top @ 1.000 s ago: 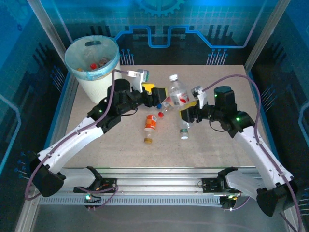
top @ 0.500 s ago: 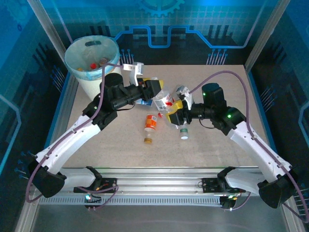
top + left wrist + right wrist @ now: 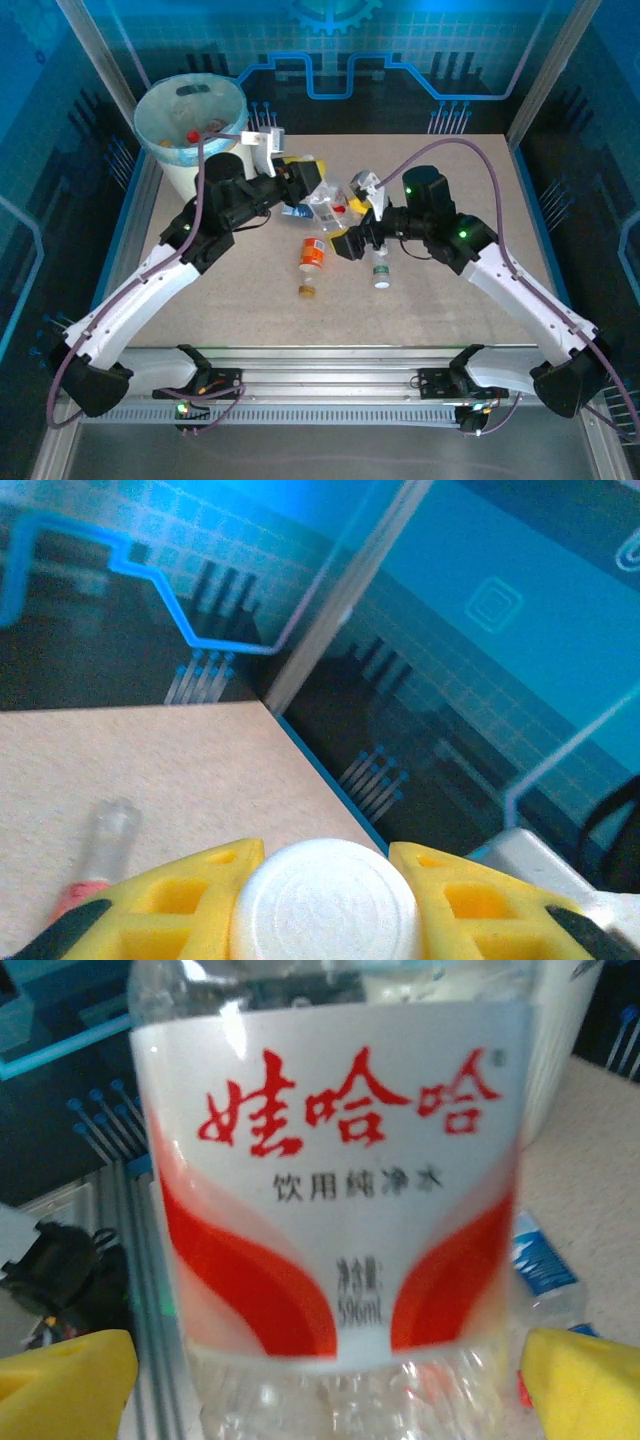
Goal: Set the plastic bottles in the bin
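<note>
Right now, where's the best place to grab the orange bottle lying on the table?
Probably its labelled middle. The orange bottle lies on its side on the table, length running roughly near to far, nothing on top of it. So come straight down and pinch across its round body.

Robot lab, a walled-in test cell. A bare beige table [image 3: 450, 300] sat inside a frame of aluminium posts [image 3: 553, 70]. The walls were blue printed panels [image 3: 420, 40] with circuit lines and a gear [image 3: 330, 12]. A white left arm [image 3: 150, 290] and right arm [image 3: 520, 300] were bolted to a metal rail [image 3: 330, 385] at the near edge, with purple cables [image 3: 450, 145] looping off them.
</note>
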